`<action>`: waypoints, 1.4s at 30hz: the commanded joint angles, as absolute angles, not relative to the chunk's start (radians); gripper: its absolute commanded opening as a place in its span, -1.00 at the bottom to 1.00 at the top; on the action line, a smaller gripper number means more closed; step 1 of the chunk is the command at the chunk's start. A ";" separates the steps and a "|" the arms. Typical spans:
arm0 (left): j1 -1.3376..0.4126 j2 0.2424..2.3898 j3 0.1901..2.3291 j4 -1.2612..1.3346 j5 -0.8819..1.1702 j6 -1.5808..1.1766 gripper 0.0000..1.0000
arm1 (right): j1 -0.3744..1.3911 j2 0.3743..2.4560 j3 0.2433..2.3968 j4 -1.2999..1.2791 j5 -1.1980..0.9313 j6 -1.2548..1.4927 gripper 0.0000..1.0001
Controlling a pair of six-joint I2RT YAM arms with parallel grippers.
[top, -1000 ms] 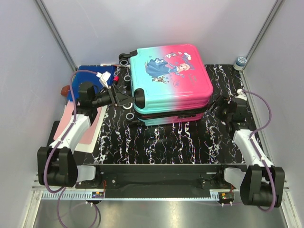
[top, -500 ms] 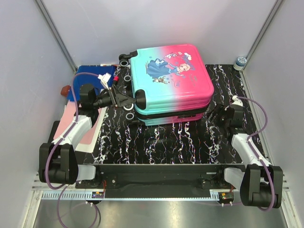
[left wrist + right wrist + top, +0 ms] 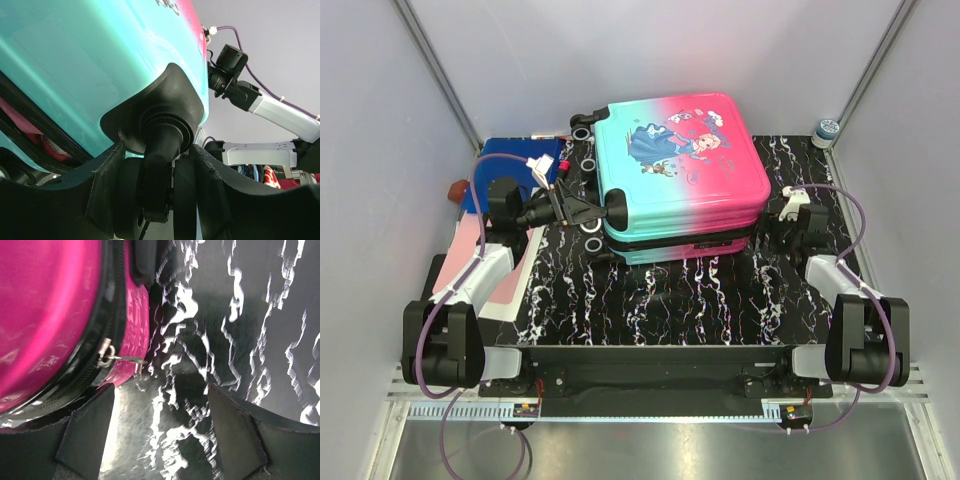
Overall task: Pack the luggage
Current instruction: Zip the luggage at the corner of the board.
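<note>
The luggage [image 3: 680,160], a teal-to-pink hard-shell suitcase with a cartoon print, lies flat on the black marbled table [image 3: 650,300], its two shells one on top of the other. My left gripper [image 3: 588,210] is at its front-left corner. In the left wrist view its fingers [image 3: 107,185] are shut on a black caster wheel [image 3: 160,165] under the teal shell [image 3: 90,60]. My right gripper [image 3: 772,228] is open beside the pink right side [image 3: 45,305]. A metal zipper pull [image 3: 120,359] hangs just ahead of the left finger of the right gripper [image 3: 160,432]. Nothing is between the right fingers.
A flat blue folder [image 3: 505,165] lies at the back left. In front of it lies a pink and white sheet [image 3: 470,260], with a small red object [image 3: 455,190] beside the folder. A small round tin [image 3: 827,130] stands at the back right. Grey walls close in three sides.
The right gripper has come down and turned beside the suitcase's right side, its fingers narrowing slightly. The left gripper and the suitcase have not moved.
</note>
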State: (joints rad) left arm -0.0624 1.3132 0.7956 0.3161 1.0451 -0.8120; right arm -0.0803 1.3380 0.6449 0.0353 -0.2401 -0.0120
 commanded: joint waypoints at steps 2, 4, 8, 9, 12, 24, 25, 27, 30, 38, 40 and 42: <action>-0.057 1.275 0.805 0.394 1.026 -0.799 -1.00 | -0.095 1.264 0.545 0.375 -0.432 -0.173 0.71; -0.057 1.275 0.805 0.393 1.028 -0.798 -1.00 | -0.109 1.243 0.519 0.416 -0.469 -0.209 0.74; -0.057 1.278 0.807 0.399 1.037 -0.805 -1.00 | -0.133 1.226 0.489 0.492 -0.607 -0.254 0.73; -0.057 1.278 0.807 0.399 1.038 -0.805 -1.00 | -0.135 1.224 0.473 0.533 -0.615 -0.256 0.73; -0.057 1.276 0.808 0.397 1.039 -0.804 -1.00 | -0.150 1.229 0.454 0.587 -0.638 -0.265 0.71; -0.057 1.278 0.813 0.376 1.042 -0.782 -1.00 | -0.229 1.348 0.558 0.675 -0.845 -0.298 0.68; -0.057 1.276 0.815 0.368 1.040 -0.778 -1.00 | -0.233 1.359 0.566 0.675 -0.850 -0.310 0.66; -0.057 1.276 0.818 0.357 1.039 -0.765 -1.00 | -0.239 1.367 0.587 0.678 -0.880 -0.316 0.59; -0.057 1.278 0.819 0.348 1.035 -0.758 -1.00 | -0.244 1.371 0.607 0.709 -0.917 -0.311 0.57; -0.057 1.287 0.822 0.339 1.035 -0.753 -1.00 | -0.244 1.371 0.627 0.779 -0.980 -0.279 0.27; -0.057 1.289 0.824 0.339 1.035 -0.753 -1.00 | -0.244 1.384 0.629 0.779 -0.957 -0.297 0.24; -0.057 1.287 0.825 0.339 1.037 -0.753 -1.00 | -0.244 1.399 0.627 0.772 -0.924 -0.311 0.23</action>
State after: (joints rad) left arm -0.0624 1.3128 0.7956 0.3027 1.0473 -0.7834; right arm -0.2459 1.3907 0.5648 0.6189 -0.9455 -0.2920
